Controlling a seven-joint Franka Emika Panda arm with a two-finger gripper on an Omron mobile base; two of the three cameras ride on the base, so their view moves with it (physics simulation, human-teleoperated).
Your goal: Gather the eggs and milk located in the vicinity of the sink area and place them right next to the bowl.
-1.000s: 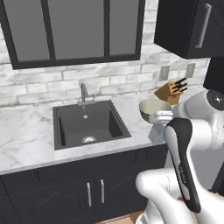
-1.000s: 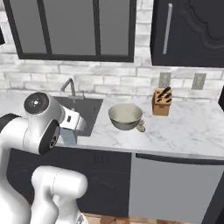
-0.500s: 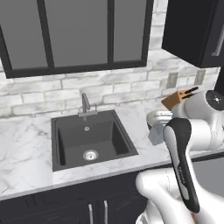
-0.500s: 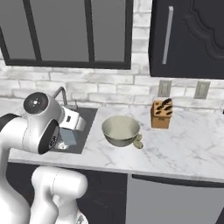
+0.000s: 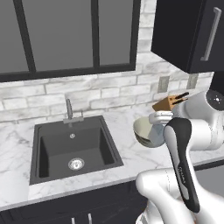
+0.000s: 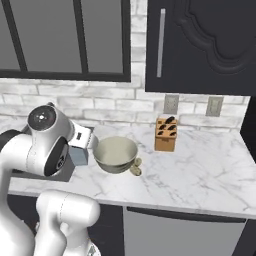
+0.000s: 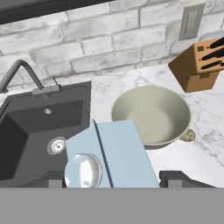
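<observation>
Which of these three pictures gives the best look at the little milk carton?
The hand view: the milk carton looms large at the bottom of the picture, seen from above, in front of the bowl and the sink. The right base view shows just a blue-grey corner beside the arm.

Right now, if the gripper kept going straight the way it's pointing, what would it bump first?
The gripper already has the milk between its fingers. Past the carton, the bowl looks nearest in that line, though depth is hard to judge.

From my base, the sink (image 5: 72,151) lies left of the bowl (image 6: 115,154). The knife block (image 6: 166,134) stands right of the bowl; the milk (image 7: 114,156) is between sink and bowl.
</observation>
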